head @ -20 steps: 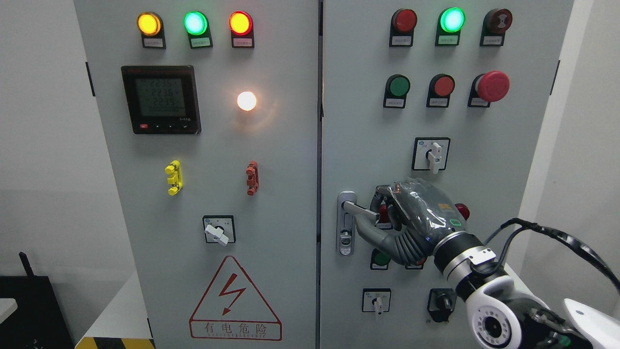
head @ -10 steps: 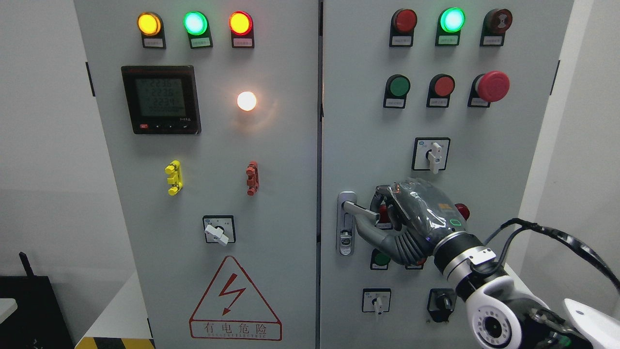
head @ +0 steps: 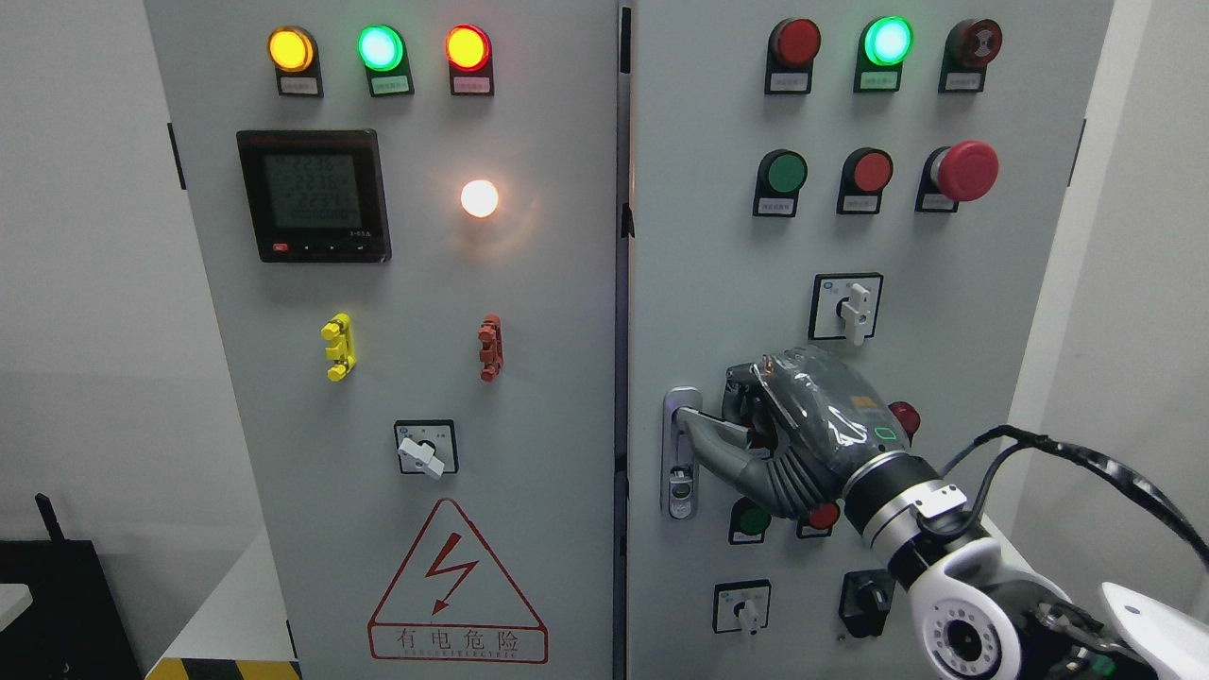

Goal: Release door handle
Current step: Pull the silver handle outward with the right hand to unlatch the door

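- Your right hand (head: 756, 430) comes in from lower right, fingers curled round the door handle (head: 704, 418), thumb lying under the lever. Grip not let go yet.
- The handle sits on the right door (head: 718, 283), near its left edge, lever sticking out to the right from a silver backplate with a keyhole low on the plate (head: 680, 486).
- Right door is swung slightly ajar; a dark gap (head: 621, 283) shows between it and the left door (head: 548, 378).
- Readable writing: warning triangle (head: 457, 581) on the left door, red lightning bolt, text "有电危险" beneath it.
- Digital meter (head: 314, 195) shows rows of digits (too blurred to read reliably).
- Small tags under the lamps and buttons carry print, too small to read.
- Top left row: amber (head: 289, 49), green (head: 380, 46) and red-orange lamp (head: 468, 47), all lit. White lamp (head: 479, 197) lit beside the meter.
- Right door: green lamp (head: 888, 41) lit, red mushroom button (head: 965, 171) at right, rotary switch (head: 845, 306) just above your hand.
- Left arm out of view.
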